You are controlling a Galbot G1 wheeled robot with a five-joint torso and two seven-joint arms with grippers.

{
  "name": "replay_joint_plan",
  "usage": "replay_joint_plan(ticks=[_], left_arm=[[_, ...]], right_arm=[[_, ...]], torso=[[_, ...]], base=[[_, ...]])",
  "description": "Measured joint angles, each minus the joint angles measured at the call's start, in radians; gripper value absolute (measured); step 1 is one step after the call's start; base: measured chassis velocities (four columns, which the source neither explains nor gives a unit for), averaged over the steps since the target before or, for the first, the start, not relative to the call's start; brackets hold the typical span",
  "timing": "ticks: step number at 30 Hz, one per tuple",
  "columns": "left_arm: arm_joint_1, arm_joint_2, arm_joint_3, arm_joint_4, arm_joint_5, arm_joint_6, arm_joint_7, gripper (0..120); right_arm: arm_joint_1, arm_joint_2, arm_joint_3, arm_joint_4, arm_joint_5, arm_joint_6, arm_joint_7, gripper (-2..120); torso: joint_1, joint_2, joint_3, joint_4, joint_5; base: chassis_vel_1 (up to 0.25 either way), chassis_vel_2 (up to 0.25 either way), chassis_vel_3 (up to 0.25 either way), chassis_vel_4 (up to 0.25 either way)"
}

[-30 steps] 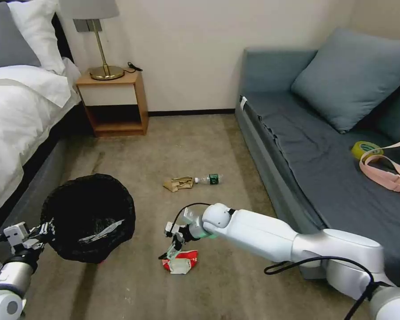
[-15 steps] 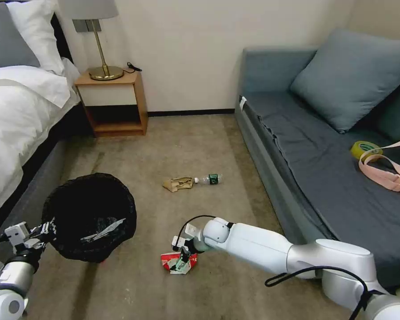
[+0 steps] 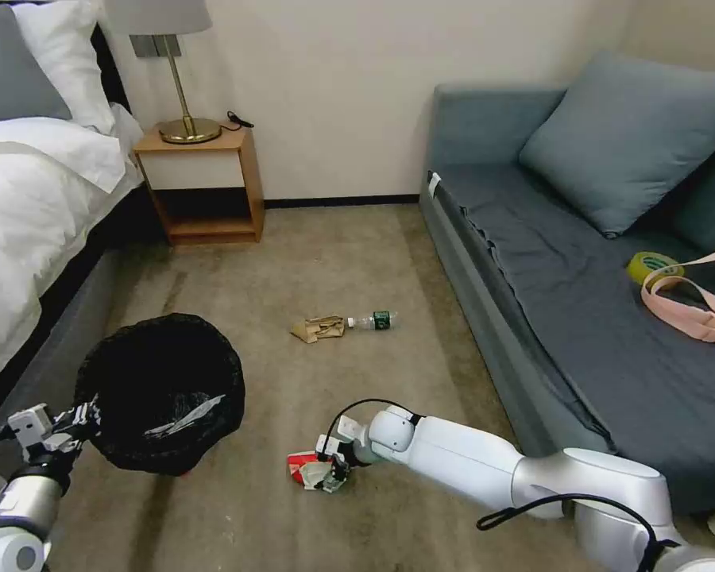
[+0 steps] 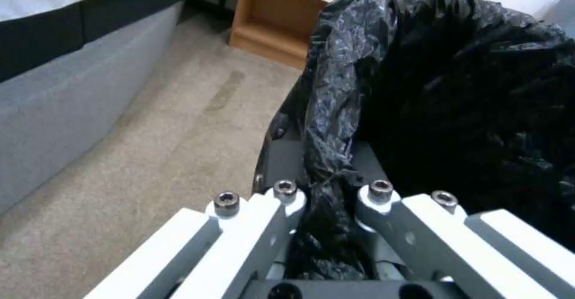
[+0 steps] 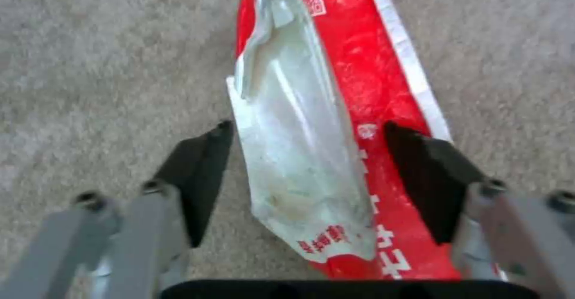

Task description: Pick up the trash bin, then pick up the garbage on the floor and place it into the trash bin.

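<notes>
Risk: right gripper (image 5: 311, 178), fingers apart round red-and-white wrapper (image 5: 359, 110) on near floor, may pinch only loose film & drop it; left gripper (image 4: 326, 200) clamped on trash bin (image 3: 163, 389) rim, left.

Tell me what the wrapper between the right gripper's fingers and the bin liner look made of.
The red-and-white wrapper looks like thin glossy plastic film: it shines and creases sharply, with a translucent white inner layer. The trash bin liner looks like thin black plastic bag film, crinkled and glinting where the left gripper pinches it.
</notes>
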Motion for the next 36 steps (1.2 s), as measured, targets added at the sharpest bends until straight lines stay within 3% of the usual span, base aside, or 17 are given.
replay_joint_plan(ticks=[16,27,36], left_arm=[[0.027,0.001,-0.007,-0.013,-0.001,-0.003,0.004,4],[0.021,0.011,0.014,-0.013,-0.001,-0.003,0.004,4],[0.012,0.023,0.058,0.003,0.009,-0.002,0.000,4]], right_arm=[[-0.051,0.003,0.044,-0.001,-0.054,0.013,0.044,2],[-0.047,-0.051,0.149,0.071,-0.044,0.007,0.089,0],[0.020,-0.236,0.448,0.385,0.102,-0.032,0.195,0]], torso=[[0.000,0.000,0.000,0.0000,0.0000],[0.000,0.000,0.000,0.0001,0.0001],[0.000,0.000,0.000,-0.0001,0.0003]], base=[[0.000,0.000,0.000,0.000],[0.000,0.000,0.000,0.000],[0.000,0.000,0.000,0.000]])
